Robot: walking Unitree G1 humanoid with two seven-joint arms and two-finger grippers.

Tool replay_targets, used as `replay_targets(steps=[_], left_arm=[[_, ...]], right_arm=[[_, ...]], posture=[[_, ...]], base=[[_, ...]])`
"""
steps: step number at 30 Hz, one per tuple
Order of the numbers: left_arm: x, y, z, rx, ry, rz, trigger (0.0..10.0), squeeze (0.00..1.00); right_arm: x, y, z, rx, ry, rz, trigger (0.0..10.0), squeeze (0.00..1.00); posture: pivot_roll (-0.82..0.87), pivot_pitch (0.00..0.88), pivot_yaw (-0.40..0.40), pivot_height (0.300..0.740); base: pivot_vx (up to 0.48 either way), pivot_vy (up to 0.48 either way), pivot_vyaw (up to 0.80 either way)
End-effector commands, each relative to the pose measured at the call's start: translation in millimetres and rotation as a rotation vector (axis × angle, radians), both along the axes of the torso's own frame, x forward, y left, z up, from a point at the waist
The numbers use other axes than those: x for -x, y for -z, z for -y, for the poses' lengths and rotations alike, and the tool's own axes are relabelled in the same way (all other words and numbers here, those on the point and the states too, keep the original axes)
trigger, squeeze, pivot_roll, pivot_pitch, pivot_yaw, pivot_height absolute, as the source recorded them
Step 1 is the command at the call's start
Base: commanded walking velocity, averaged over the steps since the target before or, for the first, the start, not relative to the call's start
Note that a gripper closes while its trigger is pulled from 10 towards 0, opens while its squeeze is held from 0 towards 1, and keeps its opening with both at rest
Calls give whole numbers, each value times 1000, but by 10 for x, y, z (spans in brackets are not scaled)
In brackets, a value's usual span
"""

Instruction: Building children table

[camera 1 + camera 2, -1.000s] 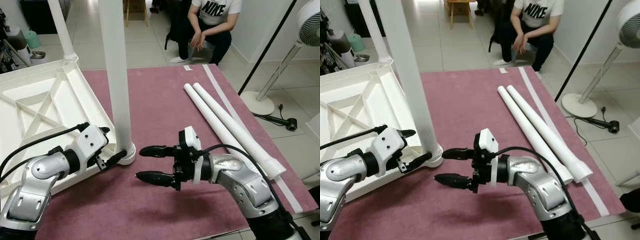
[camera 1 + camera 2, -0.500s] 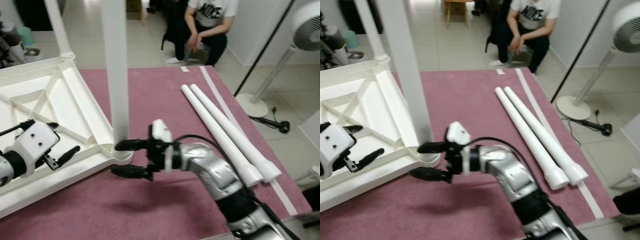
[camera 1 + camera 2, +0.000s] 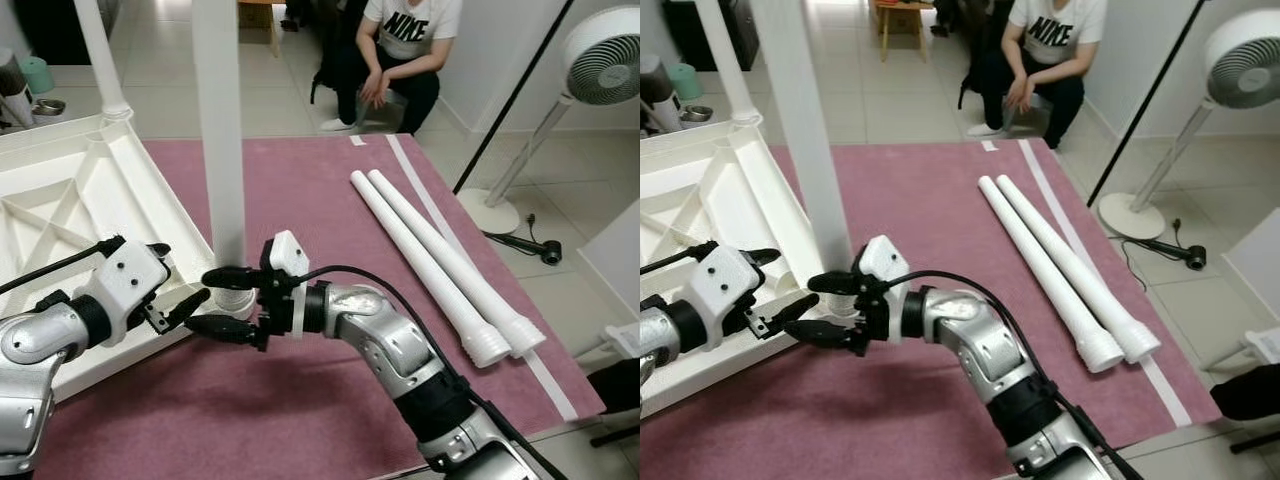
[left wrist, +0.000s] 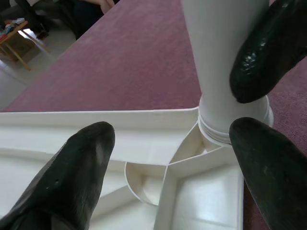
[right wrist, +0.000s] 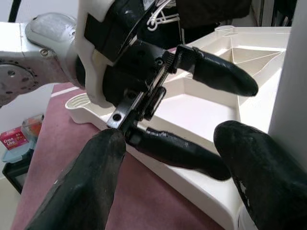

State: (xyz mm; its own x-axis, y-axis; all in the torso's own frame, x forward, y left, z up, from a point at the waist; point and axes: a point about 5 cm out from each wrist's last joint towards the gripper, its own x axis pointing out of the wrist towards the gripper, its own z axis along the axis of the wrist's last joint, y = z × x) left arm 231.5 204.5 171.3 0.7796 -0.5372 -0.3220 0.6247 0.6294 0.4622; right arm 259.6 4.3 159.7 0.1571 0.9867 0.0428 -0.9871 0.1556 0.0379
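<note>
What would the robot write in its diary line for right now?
right gripper: open, at base of upright table leg | left gripper: open, beside that corner of upturned tabletop | two spare legs: lying on mat

shirt [image 3: 410, 22]: "NIKE" | box [image 5: 16, 142]: "Cron Lite", partly legible

Two silver, jointed metal arms are seen. Each ends in a white boxy wrist housing, from which a gripper of two long, glossy black fingers extends: left gripper [image 3: 178, 308], right gripper [image 3: 220, 303]. A black cable is routed along each forearm. Small screws are visible on the left gripper's black finger mount.
</note>
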Motion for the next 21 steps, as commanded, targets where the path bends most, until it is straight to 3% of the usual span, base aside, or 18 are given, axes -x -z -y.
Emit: replay_targets(steps=[1,3,8,10,12,16,19,21], left_arm=[[-69,-23,-57,9,-144,86,10000,0],[-116,-43,-51,13,-145,98,10000,0],[-131,-46,-46,15,-144,100,10000,0],[-147,-16,-26,12,-147,95,10000,0],[-164,-5,-14,10,-148,93,10000,0],[-195,2,4,9,-150,91,10000,0],[-264,12,49,9,-152,92,10000,0],[-264,12,49,9,-152,92,10000,0]], right_arm=[[-18,-86,-90,-37,-5,38,10000,0],[-221,-57,-307,-21,200,75,10000,0],[-336,-45,-383,-4,337,89,10000,0],[-468,-12,-296,31,493,89,10000,0],[-516,1,-237,41,557,89,10000,0],[-552,11,-172,55,615,97,10000,0],[-595,47,-5,71,729,104,10000,0],[-595,47,-5,71,729,104,10000,0]], posture=[[153,0,-44,740],[151,0,-43,740],[153,0,-41,740],[145,0,-32,740],[136,0,-23,740],[133,0,-21,740],[117,0,-7,740],[117,0,-7,740]], base=[[0,0,0],[0,0,0],[0,0,0],[0,0,0],[0,0,0],[0,0,0],[0,0,0],[0,0,0]])
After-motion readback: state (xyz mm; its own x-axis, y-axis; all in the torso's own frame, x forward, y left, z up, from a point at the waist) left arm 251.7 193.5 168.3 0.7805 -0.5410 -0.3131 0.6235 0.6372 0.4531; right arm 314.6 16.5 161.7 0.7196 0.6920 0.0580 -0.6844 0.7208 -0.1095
